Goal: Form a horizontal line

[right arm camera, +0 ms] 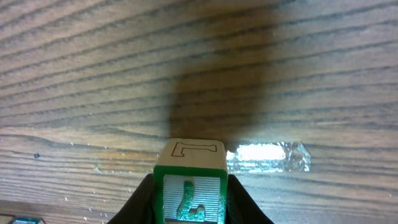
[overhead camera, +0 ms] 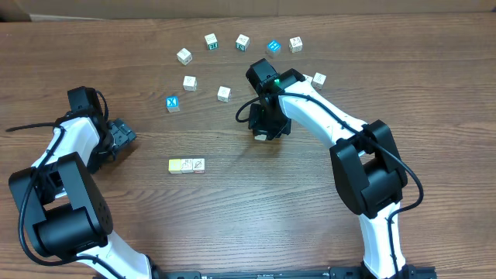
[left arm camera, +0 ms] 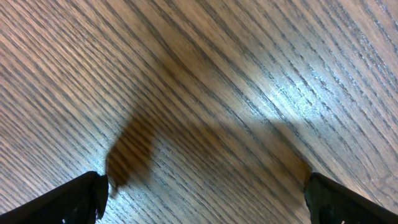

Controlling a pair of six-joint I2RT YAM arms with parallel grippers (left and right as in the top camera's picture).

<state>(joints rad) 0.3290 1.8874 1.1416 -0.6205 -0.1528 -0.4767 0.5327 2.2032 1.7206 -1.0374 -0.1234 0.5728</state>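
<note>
The horizontal line stands as a pale yellow cube (overhead camera: 177, 165) and two white cubes with dark drawings (overhead camera: 195, 164), side by side on the wooden table at lower left of centre. My right gripper (overhead camera: 267, 129) hangs over the table's middle, to the right of that row, shut on a green cube with an "L" (right arm camera: 190, 186). Its black fingers (right arm camera: 140, 202) press the cube's two sides, and the cube is off the tabletop. My left gripper (overhead camera: 124, 136) is at the left, open, with only bare wood between its fingers (left arm camera: 68, 199).
Loose cubes lie scattered along the back: white ones (overhead camera: 184, 55) (overhead camera: 190, 81) (overhead camera: 224, 93) (overhead camera: 295, 44) (overhead camera: 318, 79), green-marked ones (overhead camera: 211, 40) (overhead camera: 242, 41), and blue ones (overhead camera: 273, 47) (overhead camera: 172, 103). A cardboard edge (overhead camera: 232, 8) runs along the far side.
</note>
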